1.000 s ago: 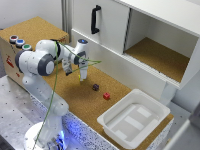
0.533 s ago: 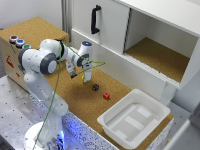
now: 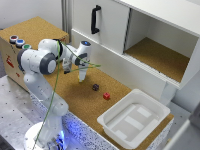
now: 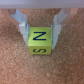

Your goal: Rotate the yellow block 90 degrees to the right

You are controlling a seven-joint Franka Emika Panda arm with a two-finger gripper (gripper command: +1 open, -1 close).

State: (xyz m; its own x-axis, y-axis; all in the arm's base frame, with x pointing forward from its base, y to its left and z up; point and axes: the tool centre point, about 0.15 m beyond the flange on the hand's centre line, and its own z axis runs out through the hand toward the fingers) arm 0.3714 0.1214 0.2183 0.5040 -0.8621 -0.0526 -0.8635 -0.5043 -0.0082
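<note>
In the wrist view the yellow block (image 4: 39, 41), a small cube with black letters on its faces, sits between my gripper's (image 4: 41, 36) two fingers (image 4: 23, 27). The fingers press against two opposite sides of it, over the cork surface. In the exterior view my gripper (image 3: 81, 76) points down at the cork counter, to the exterior view's left of the dark purple block (image 3: 95, 87). The yellow block is too small to make out at the fingertips there.
A red block (image 3: 106, 96) lies just beyond the purple one. A white bin (image 3: 103, 121) stands at the exterior view's lower right. A white cabinet with a black handle (image 3: 95, 19) and an open compartment (image 3: 155, 55) is behind. A box with coloured buttons (image 3: 17, 41) is at the left.
The wrist has turned a little and the fingers have shifted slightly over the same spot on the cork. The purple and red blocks have not moved.
</note>
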